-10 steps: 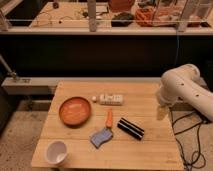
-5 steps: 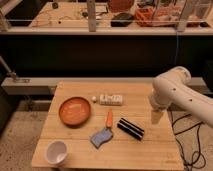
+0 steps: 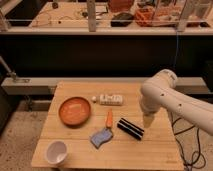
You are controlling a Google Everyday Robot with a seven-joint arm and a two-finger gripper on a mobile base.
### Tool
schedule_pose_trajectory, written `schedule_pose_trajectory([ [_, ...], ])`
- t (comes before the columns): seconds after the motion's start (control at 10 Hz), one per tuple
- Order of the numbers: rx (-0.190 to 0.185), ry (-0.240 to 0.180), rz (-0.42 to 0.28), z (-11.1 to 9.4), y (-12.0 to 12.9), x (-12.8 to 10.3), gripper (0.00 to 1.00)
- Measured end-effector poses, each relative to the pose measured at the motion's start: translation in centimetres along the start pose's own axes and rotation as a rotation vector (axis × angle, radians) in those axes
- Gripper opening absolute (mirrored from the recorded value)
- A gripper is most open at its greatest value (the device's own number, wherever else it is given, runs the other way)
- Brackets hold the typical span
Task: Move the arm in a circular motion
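Since a second ago the arm [image 3: 165, 95] has swung leftward from the right edge of the wooden table [image 3: 75, 145], carrying its elbow joint further in over the tabletop, which fits an arc being traced rather than a reach toward any item. The arm now enters from the right side, bends at a rounded joint above the table's right portion, and turns downward, so that the gripper [image 3: 148, 121], the small tan tip, hangs well above the table surface near the right end of the black rectangular block [image 3: 130, 128]. Whether that tip is open or closed cannot be told; nothing is seen in its grasp. It appears apart from the block, and a sweep at this height would pass over it. The items on the table look undisturbed and lie as loose props: just left of the block something orange and something blue, further left an orange bowl [image 3: 75, 110], a white bottle [image 3: 111, 99] toward the table's far edge, and a white cup [image 3: 56, 151] at its near left corner. A dark shelf unit stands beyond the table.
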Motion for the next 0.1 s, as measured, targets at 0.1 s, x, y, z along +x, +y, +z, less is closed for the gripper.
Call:
schedule_pose_trajectory([
  [0.1,0.003,0.003,-0.025,0.0,0.07,-0.91,0.8],
])
